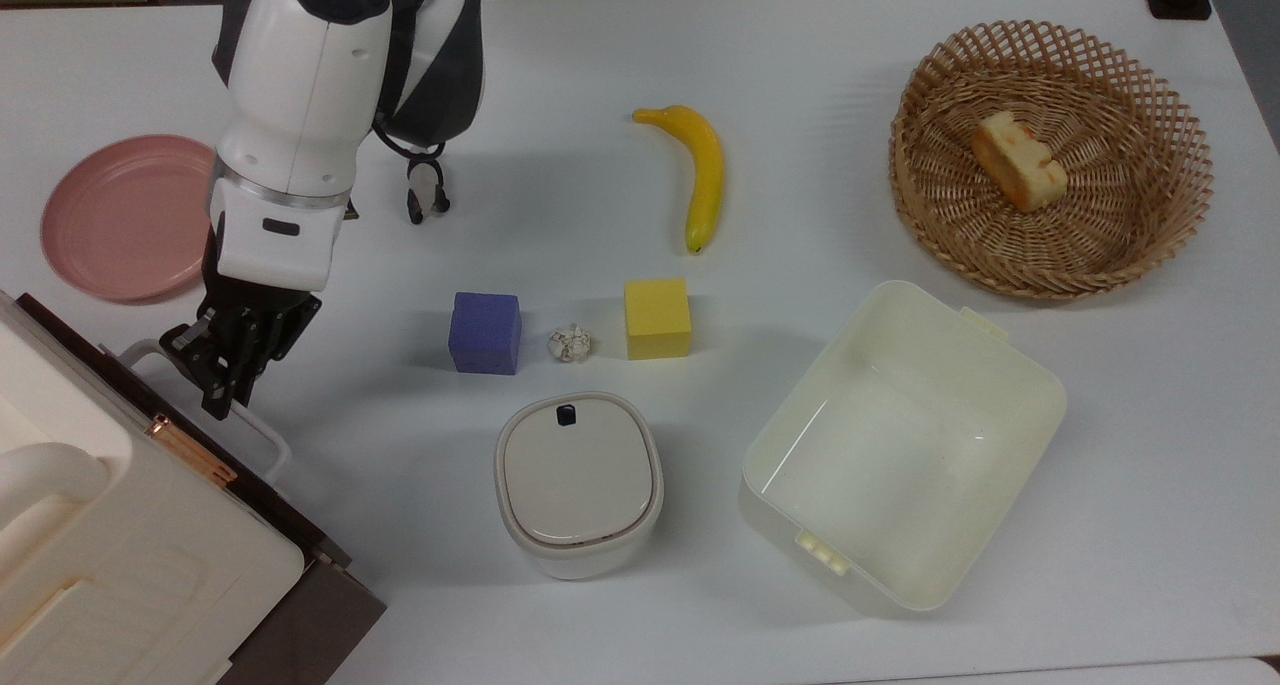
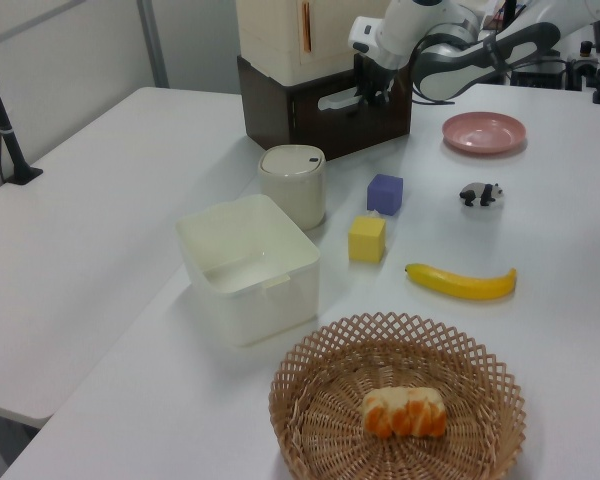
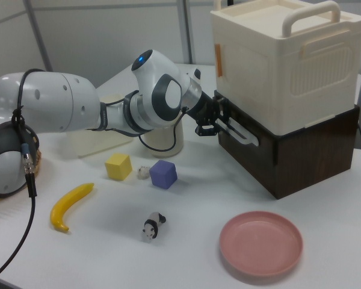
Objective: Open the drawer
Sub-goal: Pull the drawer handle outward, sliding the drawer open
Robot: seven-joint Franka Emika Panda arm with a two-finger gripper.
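**Handle gripped at the drawer front**

The white handle (image 1: 262, 433) of the drawer (image 3: 287, 158) is clamped between the narrowed fingers (image 1: 232, 373) of the gripper (image 1: 222, 367). The drawer is seen under the cream box (image 3: 287, 67), at the top view's lower left corner of the table (image 1: 820, 95), near the pink plate (image 1: 120, 215).
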